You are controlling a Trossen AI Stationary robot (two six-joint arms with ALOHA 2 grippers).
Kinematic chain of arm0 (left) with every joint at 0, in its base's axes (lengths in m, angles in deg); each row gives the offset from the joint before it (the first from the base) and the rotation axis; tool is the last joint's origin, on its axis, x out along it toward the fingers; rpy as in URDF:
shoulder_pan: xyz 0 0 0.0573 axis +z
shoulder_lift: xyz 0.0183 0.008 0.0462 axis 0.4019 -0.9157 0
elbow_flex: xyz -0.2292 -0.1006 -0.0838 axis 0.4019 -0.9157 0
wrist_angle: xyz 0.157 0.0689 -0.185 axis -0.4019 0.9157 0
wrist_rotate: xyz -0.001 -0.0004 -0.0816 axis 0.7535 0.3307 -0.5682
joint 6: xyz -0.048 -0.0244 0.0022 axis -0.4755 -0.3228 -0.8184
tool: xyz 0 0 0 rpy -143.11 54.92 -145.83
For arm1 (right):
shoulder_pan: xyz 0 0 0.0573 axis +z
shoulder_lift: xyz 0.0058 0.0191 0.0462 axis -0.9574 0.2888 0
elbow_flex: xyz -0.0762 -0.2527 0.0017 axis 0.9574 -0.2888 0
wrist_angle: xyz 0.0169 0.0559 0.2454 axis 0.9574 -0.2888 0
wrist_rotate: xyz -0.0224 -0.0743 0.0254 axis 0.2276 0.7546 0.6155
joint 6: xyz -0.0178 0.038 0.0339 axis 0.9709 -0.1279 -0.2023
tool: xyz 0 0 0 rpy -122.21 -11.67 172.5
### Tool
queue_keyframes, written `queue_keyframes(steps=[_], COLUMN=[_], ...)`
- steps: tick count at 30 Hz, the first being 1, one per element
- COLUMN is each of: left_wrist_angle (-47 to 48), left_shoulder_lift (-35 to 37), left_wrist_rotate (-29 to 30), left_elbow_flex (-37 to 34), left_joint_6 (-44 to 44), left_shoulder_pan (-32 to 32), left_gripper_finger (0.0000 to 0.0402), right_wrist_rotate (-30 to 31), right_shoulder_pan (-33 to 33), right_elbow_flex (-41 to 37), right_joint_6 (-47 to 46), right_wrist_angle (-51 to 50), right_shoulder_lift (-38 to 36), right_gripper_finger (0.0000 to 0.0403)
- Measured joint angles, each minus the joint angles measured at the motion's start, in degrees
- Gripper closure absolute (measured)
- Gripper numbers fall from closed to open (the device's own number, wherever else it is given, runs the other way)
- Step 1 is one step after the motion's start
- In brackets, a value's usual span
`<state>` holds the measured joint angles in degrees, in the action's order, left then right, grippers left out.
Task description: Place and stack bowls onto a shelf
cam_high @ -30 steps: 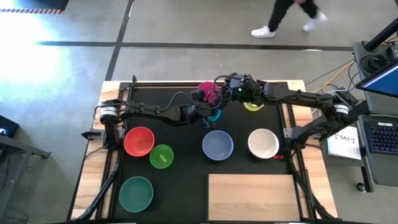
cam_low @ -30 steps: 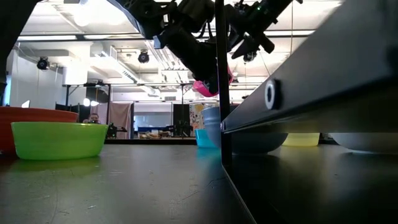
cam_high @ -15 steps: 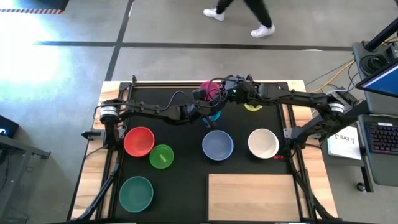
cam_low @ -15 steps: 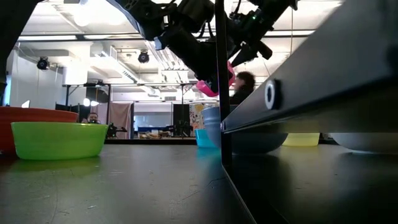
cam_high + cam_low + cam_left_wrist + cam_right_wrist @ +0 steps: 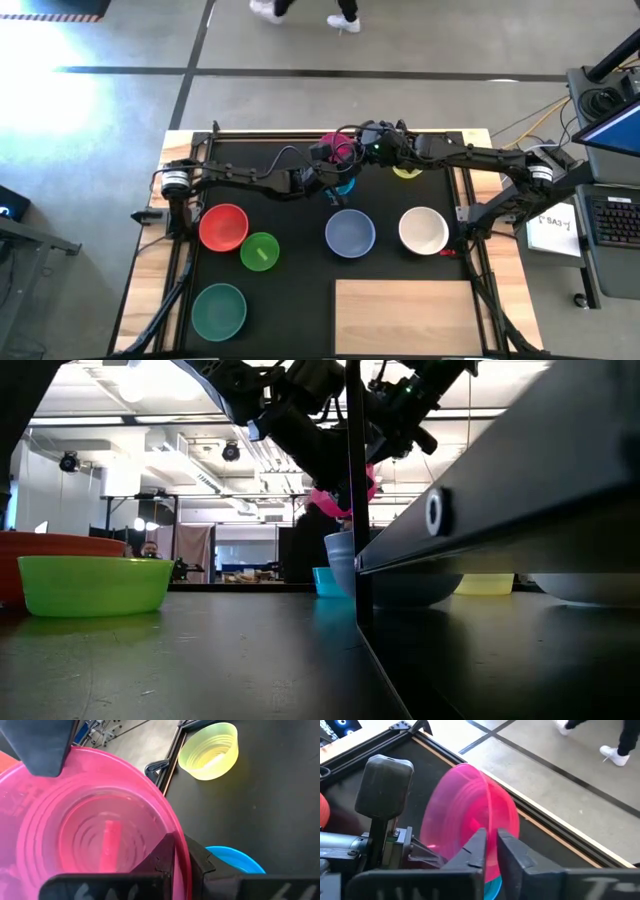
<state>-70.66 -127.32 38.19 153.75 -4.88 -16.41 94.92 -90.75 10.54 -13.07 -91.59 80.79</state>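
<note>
Left gripper, right gripper apparently clamped, raised.

The small round blue plastic bowl is mostly hidden under the dark arms in the high view. The small round yellow plastic bowl is partly covered too. A walking person is cut off by the top edge.

Shelf near front edge, bowls behind it
</note>
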Motion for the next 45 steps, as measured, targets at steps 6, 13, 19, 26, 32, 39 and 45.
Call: queue_keyframes(steps=[6, 13, 19, 26, 32, 39, 45], left_wrist_angle=[-0.1, -0.3, -0.7, -1.7, -3.5, -1.0, 1.4], left_shoulder_lift=[0.0, 0.0, 0.0, 0.0, 0.0, 0.0, -0.1], left_wrist_rotate=[-0.2, -1.5, -2.0, -4.2, -4.5, -5.9, -6.8], left_elbow_flex=[0.0, 0.0, 0.0, 0.0, 0.0, 2.0, 4.4], left_joint_6=[0.0, 0.0, 0.0, 0.0, 1.1, 1.2, 1.4], left_shoulder_pan=[0.0, 0.0, 0.0, 0.0, 0.0, 0.0, 0.0], left_gripper_finger=[0.0401, 0.0401, 0.0401, 0.0401, 0.0401, 0.0401, 0.0401], right_wrist_rotate=[0.1, -0.3, -0.8, -0.9, -0.8, -0.6, -0.1], right_shoulder_pan=[0.0, -0.5, -1.9, -2.6, -2.6, -2.9, -3.2], right_elbow_flex=[0.0, 0.0, 0.0, 0.0, 0.0, 0.0, 0.1], right_joint_6=[0.4, 2.4, 2.3, 2.2, 1.9, 1.8, 1.0], right_wrist_angle=[-0.2, -0.5, -2.0, -2.9, -3.5, -4.3, -6.4], right_shoulder_lift=[0.0, 0.0, 0.0, 0.0, -0.1, -0.1, -0.1], right_gripper_finger=[0.0389, 0.0389, 0.0379, 0.0331, 0.0328, 0.0349, 0.0368])
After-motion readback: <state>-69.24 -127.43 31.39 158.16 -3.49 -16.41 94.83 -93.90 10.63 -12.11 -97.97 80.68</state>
